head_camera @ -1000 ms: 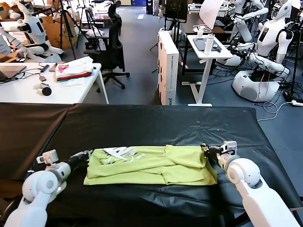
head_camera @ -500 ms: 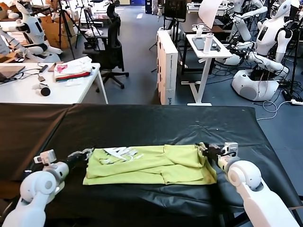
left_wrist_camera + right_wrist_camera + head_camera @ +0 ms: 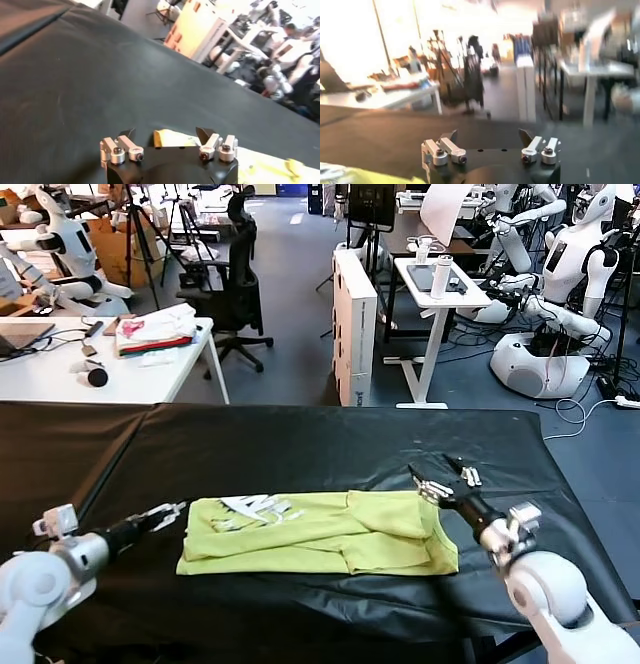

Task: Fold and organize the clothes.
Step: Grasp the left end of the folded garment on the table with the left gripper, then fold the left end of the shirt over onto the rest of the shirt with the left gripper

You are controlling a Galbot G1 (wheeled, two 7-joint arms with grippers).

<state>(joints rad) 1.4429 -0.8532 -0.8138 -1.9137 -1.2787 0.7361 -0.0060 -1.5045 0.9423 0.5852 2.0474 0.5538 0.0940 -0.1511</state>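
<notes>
Head view: lime T-shirt [image 3: 318, 534] lies flat and folded into a wide band on the black table cover [image 3: 300, 449], near-centre, long axis running left-right. White print by the neck sits at its far-left corner. A sleeve fold shows right of centre.

Left gripper [image 3: 165, 514] is low over the cover just left of the shirt's left edge, fingers spread wide, holding nothing. Tips are close to the cloth but don't touch it.

Right gripper [image 3: 443, 477] is lifted off the cover above the shirt's far-right corner, tilted up and toward the far side, fingers spread wide, nothing in them.

Background: white desk [image 3: 60, 379] far left with a white-pink-red cloth pile [image 3: 155, 329], office chair [image 3: 238, 274] behind it, white standing table [image 3: 440, 294] far right, other white robots [image 3: 560, 284] along the far right.

Left wrist view: left gripper [image 3: 165, 134] with both black fingertips wide apart, gap between them bare. A yellow-green shirt corner [image 3: 172, 138] lies just beyond the tips, more of it trailing along the cover [image 3: 75, 85].

Right wrist view: right gripper [image 3: 487, 135] with fingers wide apart, nothing between them, aimed out across the room at the desks and chair. A sliver of shirt [image 3: 365, 176] shows at the picture's lower corner; the picture is motion-blurred.
</notes>
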